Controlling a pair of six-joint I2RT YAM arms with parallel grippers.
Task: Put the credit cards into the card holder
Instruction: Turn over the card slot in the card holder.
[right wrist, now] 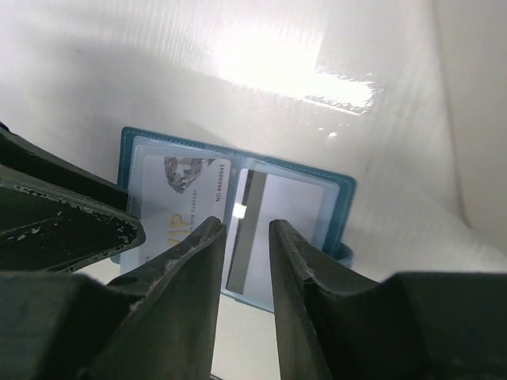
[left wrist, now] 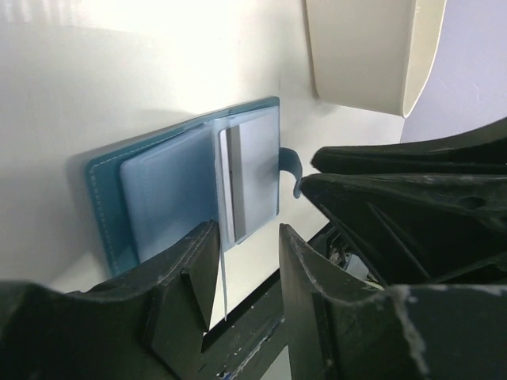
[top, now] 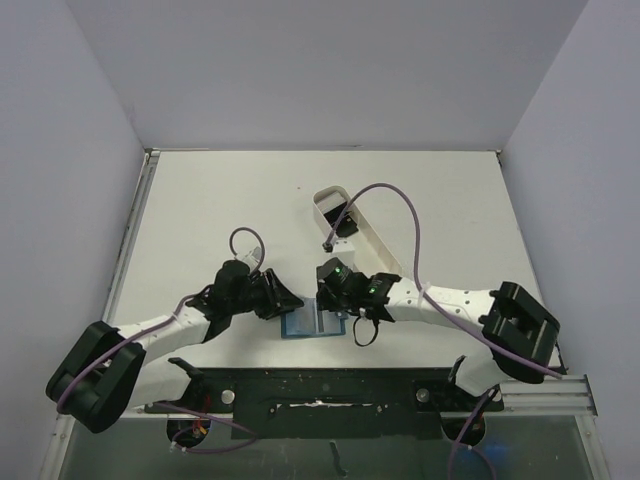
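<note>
Currently the right claw (right wrist: 244, 226) is hovering with its fingers a little apart, clamping nothing. Just beyond its tips the striped card (right wrist: 273, 214) is sitting in the tab-side pocket of the open wallet (right wrist: 337, 194), its long axis pointing straight away from the claw. A printed card (right wrist: 178, 206) is filling the other pocket. The left claw (left wrist: 247, 233) is also standing apart, a thin sheet edge (left wrist: 224, 285) rising unpinched between its fingers. The wallet is lying mid-way along the table's (top: 200, 200) near edge, its long axis following that edge. The right claw looks nearer for seating the card.
</note>
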